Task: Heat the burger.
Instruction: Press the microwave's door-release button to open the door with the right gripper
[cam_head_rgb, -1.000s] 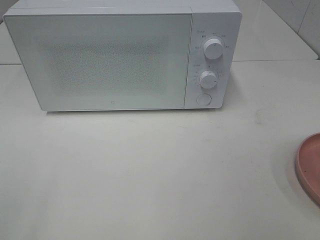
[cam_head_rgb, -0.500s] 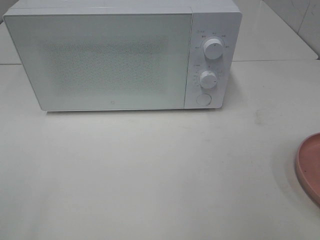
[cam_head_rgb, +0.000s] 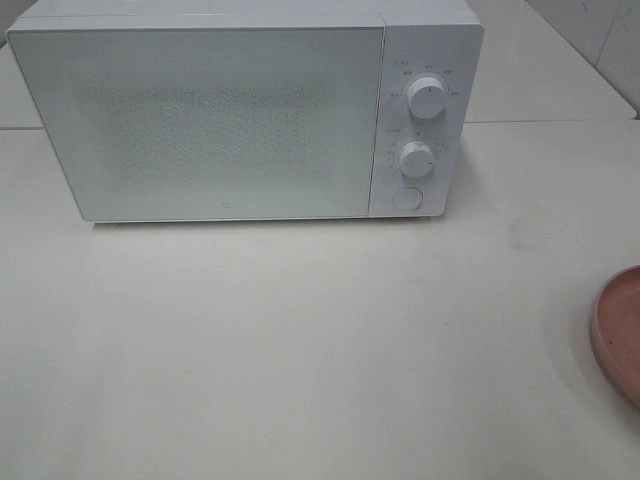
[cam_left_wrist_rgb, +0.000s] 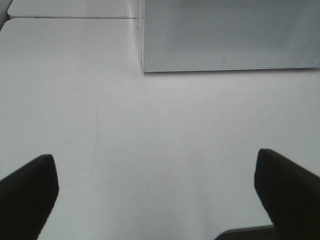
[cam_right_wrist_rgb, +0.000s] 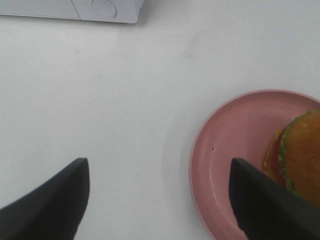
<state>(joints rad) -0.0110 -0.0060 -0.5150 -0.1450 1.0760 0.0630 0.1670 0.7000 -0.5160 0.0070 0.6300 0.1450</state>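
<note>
The burger (cam_right_wrist_rgb: 300, 152), golden bun with a green lettuce frill and red tomato, sits on a pink plate (cam_right_wrist_rgb: 230, 150) in the right wrist view; in the exterior high view only the plate's rim (cam_head_rgb: 618, 330) shows at the right edge. The white microwave (cam_head_rgb: 245, 110) stands at the back with its door shut. My right gripper (cam_right_wrist_rgb: 160, 200) is open and empty, hovering over the table beside the plate. My left gripper (cam_left_wrist_rgb: 155, 195) is open and empty over bare table in front of the microwave (cam_left_wrist_rgb: 225, 35). Neither gripper shows in the exterior high view.
The microwave has two knobs (cam_head_rgb: 426, 100) and a round button (cam_head_rgb: 407, 198) on its right panel. The white table (cam_head_rgb: 300, 350) stretches in front of it. A seam between tabletops runs behind the microwave.
</note>
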